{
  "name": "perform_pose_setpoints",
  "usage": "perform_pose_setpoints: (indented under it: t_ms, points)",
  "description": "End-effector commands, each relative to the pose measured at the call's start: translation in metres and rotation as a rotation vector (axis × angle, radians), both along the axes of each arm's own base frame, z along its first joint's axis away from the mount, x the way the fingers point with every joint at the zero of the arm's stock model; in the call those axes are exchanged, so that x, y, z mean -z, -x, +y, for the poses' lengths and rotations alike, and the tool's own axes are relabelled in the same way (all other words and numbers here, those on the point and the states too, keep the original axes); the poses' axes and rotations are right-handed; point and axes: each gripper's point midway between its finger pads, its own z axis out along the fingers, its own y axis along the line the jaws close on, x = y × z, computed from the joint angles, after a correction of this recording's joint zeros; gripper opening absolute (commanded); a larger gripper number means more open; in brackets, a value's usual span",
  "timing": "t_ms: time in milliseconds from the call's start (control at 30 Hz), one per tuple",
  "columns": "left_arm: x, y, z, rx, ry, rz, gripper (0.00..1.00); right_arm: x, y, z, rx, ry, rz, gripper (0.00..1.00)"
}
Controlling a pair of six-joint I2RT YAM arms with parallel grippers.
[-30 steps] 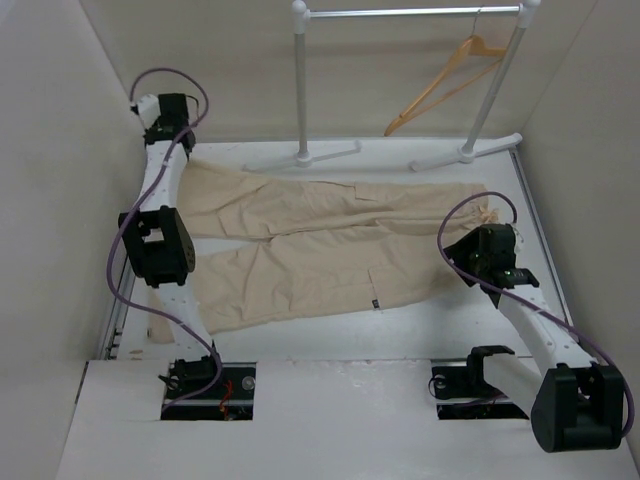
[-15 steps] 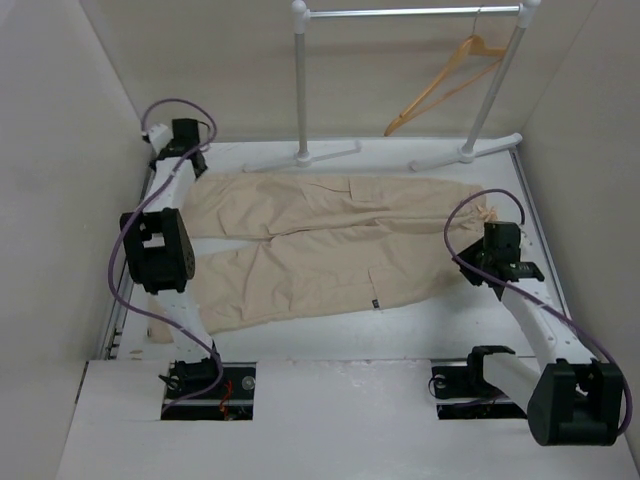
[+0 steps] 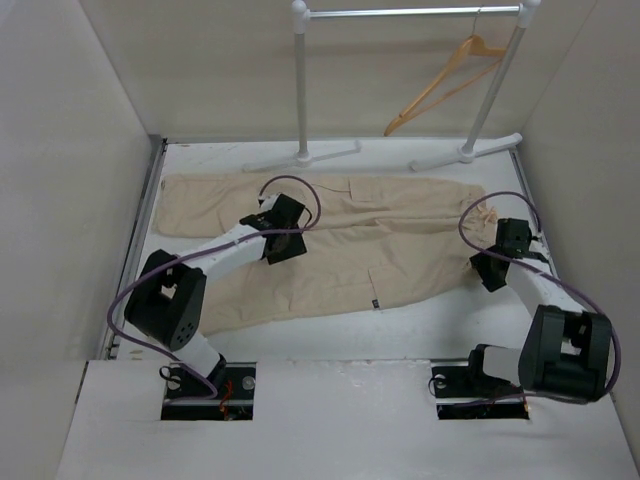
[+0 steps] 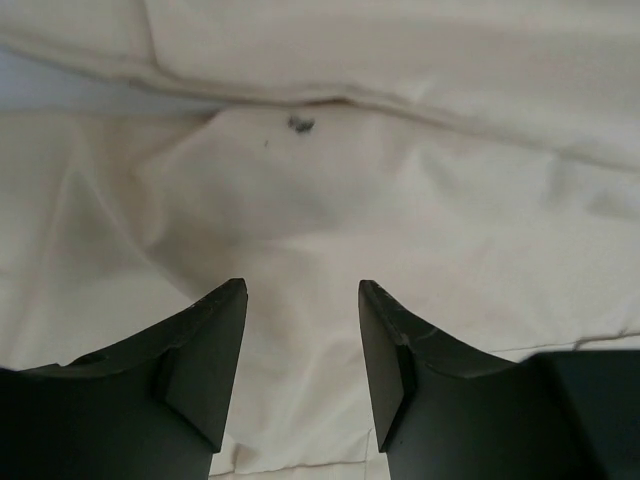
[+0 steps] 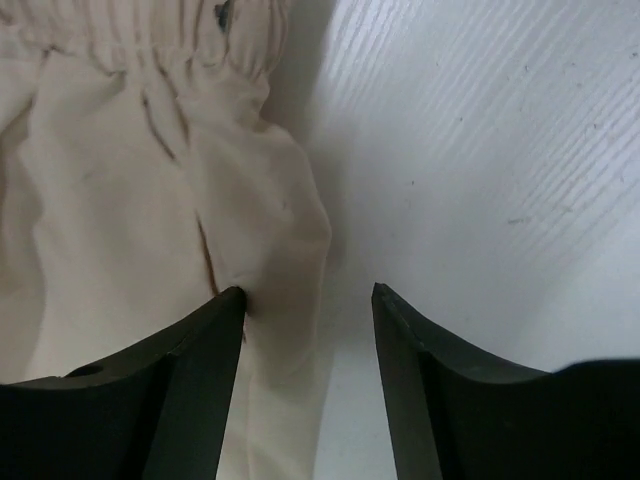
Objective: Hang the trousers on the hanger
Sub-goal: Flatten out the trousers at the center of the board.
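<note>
Top external only: hanger (image 3: 432,88) on rail (image 3: 410,12).

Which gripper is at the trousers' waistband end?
The right gripper, open at the trousers' edge by the gathered waistband; the left gripper is over the legs.

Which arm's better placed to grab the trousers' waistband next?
Right. The right gripper sits open at the trousers' gathered waistband edge; the left gripper is open over mid-cloth, away from the waistband.
</note>
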Motion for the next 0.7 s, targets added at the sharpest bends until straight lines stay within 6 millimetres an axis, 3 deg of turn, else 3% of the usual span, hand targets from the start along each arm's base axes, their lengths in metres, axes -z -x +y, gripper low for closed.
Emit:
perform_pose_setpoints:
  t_ms: [0,67,133,267,367,500,567,667]
  points:
    - [0.018,0.024,0.002,-0.006,0.027,0.064,0.45,-0.001,-0.029,-0.017,0.016,0.042,-0.052,0.54]
    - [0.031,0.042,0.015,-0.013,0.006,0.103,0.43,0.008,-0.03,-0.015,0.015,0.024,-0.023,0.32]
    - [0.044,0.062,0.035,-0.045,-0.016,0.158,0.4,0.013,-0.013,-0.011,0.04,0.003,0.009,0.16]
    - [0.067,0.109,0.083,-0.148,-0.065,0.272,0.37,0.014,0.033,-0.007,0.105,-0.028,0.042,0.05]
    - [0.068,0.132,0.109,-0.216,-0.069,0.309,0.37,0.012,0.063,-0.002,0.14,-0.063,0.069,0.01]
    - [0.055,0.146,0.127,-0.255,-0.085,0.327,0.38,-0.007,0.075,0.012,0.165,-0.1,0.049,0.07]
    - [0.046,0.14,0.128,-0.265,-0.073,0.306,0.44,-0.011,0.078,0.013,0.155,-0.084,0.042,0.2]
    - [0.022,0.124,0.13,-0.282,-0.054,0.254,0.47,-0.024,0.081,0.016,0.111,-0.057,-0.003,0.53]
